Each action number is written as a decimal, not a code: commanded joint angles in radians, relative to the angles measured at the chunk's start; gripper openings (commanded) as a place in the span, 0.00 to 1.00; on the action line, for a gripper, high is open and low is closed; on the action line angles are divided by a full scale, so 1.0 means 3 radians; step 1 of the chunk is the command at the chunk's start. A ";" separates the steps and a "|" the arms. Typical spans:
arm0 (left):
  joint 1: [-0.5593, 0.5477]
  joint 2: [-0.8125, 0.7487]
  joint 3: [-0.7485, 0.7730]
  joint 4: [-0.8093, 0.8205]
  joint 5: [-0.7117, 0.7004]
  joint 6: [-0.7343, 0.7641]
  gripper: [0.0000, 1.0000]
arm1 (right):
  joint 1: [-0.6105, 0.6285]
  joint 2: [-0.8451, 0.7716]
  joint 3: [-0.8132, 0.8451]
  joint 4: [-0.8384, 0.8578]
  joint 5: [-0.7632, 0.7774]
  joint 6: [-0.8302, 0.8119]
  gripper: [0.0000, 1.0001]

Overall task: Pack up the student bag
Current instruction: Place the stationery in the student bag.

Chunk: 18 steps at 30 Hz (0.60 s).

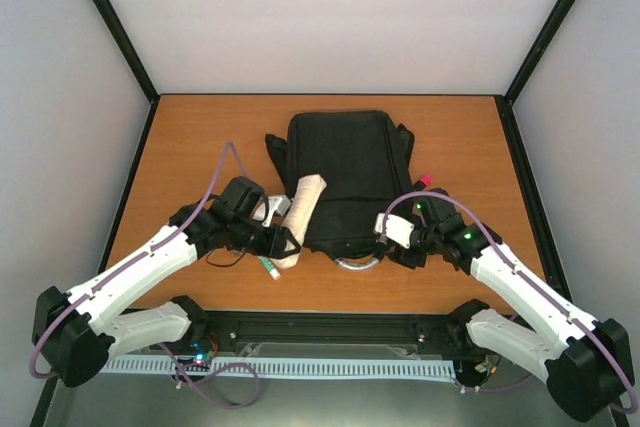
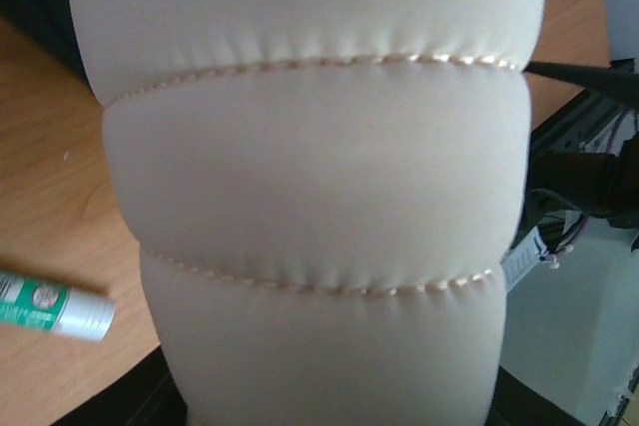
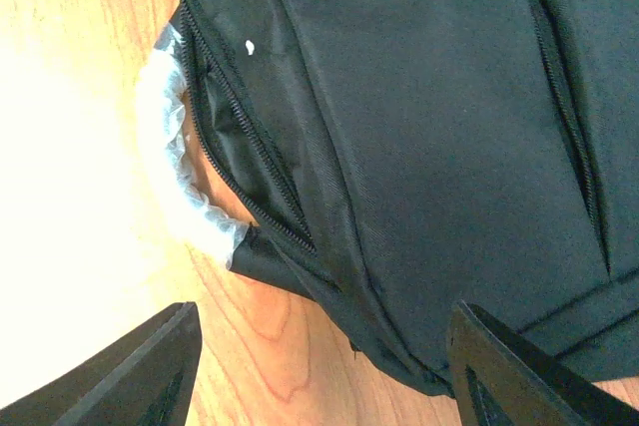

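I've got the student bag [image 1: 345, 172] lying flat in the middle of the table [image 1: 200, 147], with its grey loop handle [image 1: 358, 262] pointing at the near edge.

The left gripper [image 1: 278, 239] sits just off the bag's near left corner, clamped on the near end of a cream quilted pouch [image 1: 305, 209]. In my left wrist view the pouch fills almost everything, with stitch lines running across it. The dark fingers [image 2: 150, 401] only peek in at either side of its lower end, held partway apart by the padding between them. From above, the pouch angles away from the gripper toward the far side, and its far end lies over the bag's left edge. A green-and-white stick [image 2: 50, 308] lies on the table just left of the pouch, close to the gripper.

The right gripper [image 3: 324, 381] is at the bag's near right corner, jaws spread wide, holding nothing. Between its fingers [image 3: 150, 371] I see bare table and the bag's corner. I can't tell whether the right-hand finger touches the fabric. A zip [image 3: 235, 117] runs right beside the plastic-wrapped handle.
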 commanded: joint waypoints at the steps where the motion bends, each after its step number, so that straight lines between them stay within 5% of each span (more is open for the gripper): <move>1: -0.0032 -0.0036 -0.0036 -0.0401 -0.0062 -0.0133 0.49 | 0.0140 0.0137 0.0131 -0.0041 0.0122 -0.0222 0.70; 18: -0.0031 -0.0242 -0.0150 -0.0940 -0.0126 -0.0147 0.48 | 0.0639 0.1056 0.0353 0.0593 0.0565 -0.0423 0.72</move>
